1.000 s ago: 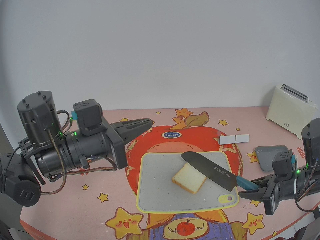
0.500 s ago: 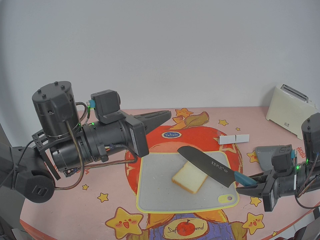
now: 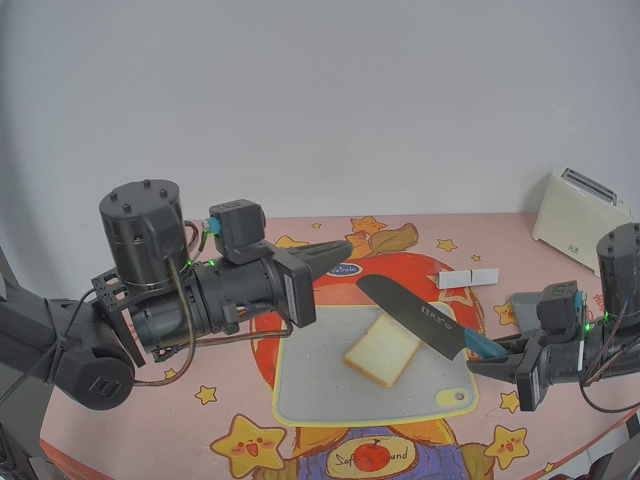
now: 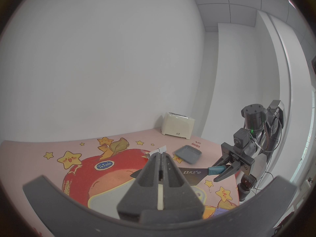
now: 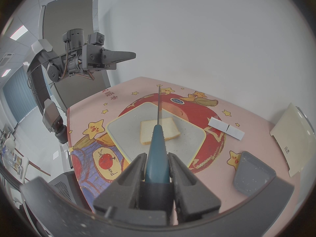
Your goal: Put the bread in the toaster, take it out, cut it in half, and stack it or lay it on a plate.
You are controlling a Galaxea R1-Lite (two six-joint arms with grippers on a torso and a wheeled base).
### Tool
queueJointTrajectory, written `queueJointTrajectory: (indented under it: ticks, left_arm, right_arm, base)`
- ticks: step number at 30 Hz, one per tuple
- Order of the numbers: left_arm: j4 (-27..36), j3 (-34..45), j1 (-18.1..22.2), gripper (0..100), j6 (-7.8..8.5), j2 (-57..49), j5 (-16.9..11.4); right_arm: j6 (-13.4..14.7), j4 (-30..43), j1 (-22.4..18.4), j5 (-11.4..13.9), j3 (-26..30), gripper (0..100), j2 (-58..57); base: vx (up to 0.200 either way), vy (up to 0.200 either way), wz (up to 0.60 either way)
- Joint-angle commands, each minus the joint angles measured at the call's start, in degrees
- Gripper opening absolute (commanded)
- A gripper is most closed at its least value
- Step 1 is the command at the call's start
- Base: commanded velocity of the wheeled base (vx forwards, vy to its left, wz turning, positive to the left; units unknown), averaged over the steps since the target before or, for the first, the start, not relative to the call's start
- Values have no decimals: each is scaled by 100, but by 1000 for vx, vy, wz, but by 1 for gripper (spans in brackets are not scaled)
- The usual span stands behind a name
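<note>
1 counter [image 3: 227, 375]: pink printed mat, smooth. 2 end effectors: left end effector [image 3: 345, 248] is closed with nothing in it, above the board's far-left corner; right end effector [image 3: 490, 355] is clamped on the knife handle. 1 cutting board [image 3: 313, 381]: grey rounded rectangle with a yellow rim. 1 toaster [image 3: 579, 223]: cream, boxy, far right. 1 knife [image 3: 417, 315]: broad dark blade, teal handle, angled over the bread. 1 plate [image 3: 527, 308]: grey, square, shallow. 1 bread [image 3: 381, 349] slice: pale, flat on the board. 1 white strip [image 3: 468, 278].

**Counter and what it is carrying**

The pink cartoon-printed counter [image 3: 507, 235] is carrying a grey cutting board [image 3: 313, 381] at its front middle. A white card strip [image 3: 468, 278] is lying beyond it, a grey plate [image 3: 530, 309] is sitting to the right, and a cream toaster [image 3: 581, 221] is standing far right.
</note>
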Motion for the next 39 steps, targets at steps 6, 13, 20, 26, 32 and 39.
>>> queueJointTrajectory:
  ticks: [6, 13, 20, 26, 32, 39]
  left_arm:
    - [20, -18, -25, 0, 115, 114, -5]
    - [11, -185, -139, 0, 159, 342, -32]
    - [2, -212, -253, 0, 168, 466, -14]
    - [2, -212, -262, 0, 168, 483, 4]
    - [2, -203, -262, 0, 194, 641, 21]
    - [2, -177, -262, 0, 361, 676, 21]
  right_arm:
    - [-6, -30, 50, -7, -23, 0, 242]
    - [-6, -21, 50, 2, -5, 0, 251]
    - [3, -21, 164, 2, 3, 0, 295]
    - [-6, -30, 182, 2, 3, 0, 514]
    - [-6, -30, 182, 2, 12, 0, 523]
    - [-15, -21, 182, -7, 12, 0, 532]
  base:
    - [0, 0, 0]
    - [0, 0, 0]
    - [0, 0, 0]
    - [0, 0, 0]
    - [0, 0, 0]
    - [0, 0, 0]
